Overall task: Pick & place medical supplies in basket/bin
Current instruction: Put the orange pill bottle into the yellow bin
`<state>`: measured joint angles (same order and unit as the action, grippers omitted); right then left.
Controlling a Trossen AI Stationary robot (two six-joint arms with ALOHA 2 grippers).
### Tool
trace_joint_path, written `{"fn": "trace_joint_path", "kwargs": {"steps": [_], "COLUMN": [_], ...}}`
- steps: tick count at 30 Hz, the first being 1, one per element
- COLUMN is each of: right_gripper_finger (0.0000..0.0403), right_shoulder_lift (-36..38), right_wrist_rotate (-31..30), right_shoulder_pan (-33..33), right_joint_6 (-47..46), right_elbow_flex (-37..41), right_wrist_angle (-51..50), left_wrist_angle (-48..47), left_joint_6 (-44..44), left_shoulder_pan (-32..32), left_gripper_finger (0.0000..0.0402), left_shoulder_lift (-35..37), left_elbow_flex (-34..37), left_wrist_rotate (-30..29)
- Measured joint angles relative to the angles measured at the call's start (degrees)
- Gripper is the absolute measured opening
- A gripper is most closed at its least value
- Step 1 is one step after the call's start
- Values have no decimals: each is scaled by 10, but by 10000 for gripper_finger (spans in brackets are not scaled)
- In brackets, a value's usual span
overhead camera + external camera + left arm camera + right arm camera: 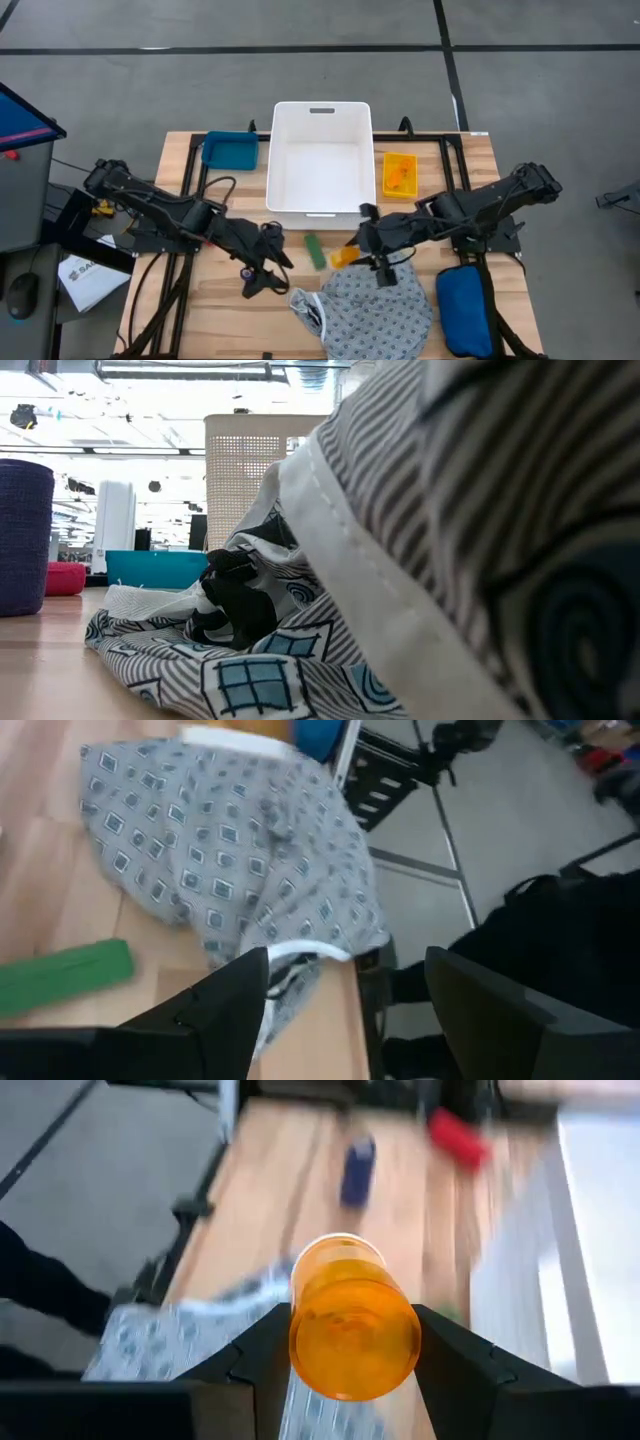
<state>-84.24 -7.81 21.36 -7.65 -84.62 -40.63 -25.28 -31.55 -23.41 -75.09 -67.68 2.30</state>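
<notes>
My right gripper [352, 1342] is shut on an orange pill bottle [352, 1315] above the table, just near of the white bin [320, 160]. The bottle shows in the high view [344, 257] beside a green piece [315, 250] lying flat on the wood. The grey patterned gown [375, 305] lies crumpled at the near edge and fills the low view [450, 540]. My left gripper [268, 268] hovers open left of the gown, with nothing between its fingers [235, 1010]. A purple piece [357, 1170] and a red piece [458, 1135] lie farther along the table. My right gripper pinches the bottle's orange body [300, 1330] between its two fingers, one on each side. The bottle lies along the fingers, its white-rimmed end [338, 1240] pointing away from the wrist. It is lifted clear of the table, and the fingers slant downward.
A blue tray [230, 150] stands left of the bin and an orange container [399, 172] right of it. A blue padded pouch [465, 310] lies at the near right, beside the gown. Black frame rails run along the table's sides.
</notes>
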Motion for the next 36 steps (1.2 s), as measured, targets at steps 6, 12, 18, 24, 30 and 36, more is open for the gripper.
{"fn": "trace_joint_path", "kwargs": {"steps": [6, 12, 18, 24, 30, 36], "right_gripper_finger": [184, 176, 175, 195, 172, 198], "right_shoulder_lift": [45, 95, 140, 163, 175, 191], "right_wrist_rotate": [-16, -71, -162, -167, -117, -59], "right_shoulder_pan": [1, 6, -63, -169, -268, -343], "right_joint_6": [-97, -142, -263, -295, -303, -283], "right_elbow_flex": [0, 0, 0, 32, 112, 206], "right_wrist_angle": [-204, -344, -416, -423, -383, -302], "left_wrist_angle": [2, 3, 2, 1, 2, 2], "left_joint_6": [-7, -7, -6, -2, -1, 0], "left_shoulder_pan": [-6, -6, -6, -6, -6, -7], "left_gripper_finger": [262, 259, 258, 258, 258, 257], "left_shoulder_lift": [47, 84, 95, 90, 91, 91], "left_elbow_flex": [0, 0, 0, 0, 0, 0], "left_wrist_rotate": [-36, -66, -83, -83, -83, -83]}}
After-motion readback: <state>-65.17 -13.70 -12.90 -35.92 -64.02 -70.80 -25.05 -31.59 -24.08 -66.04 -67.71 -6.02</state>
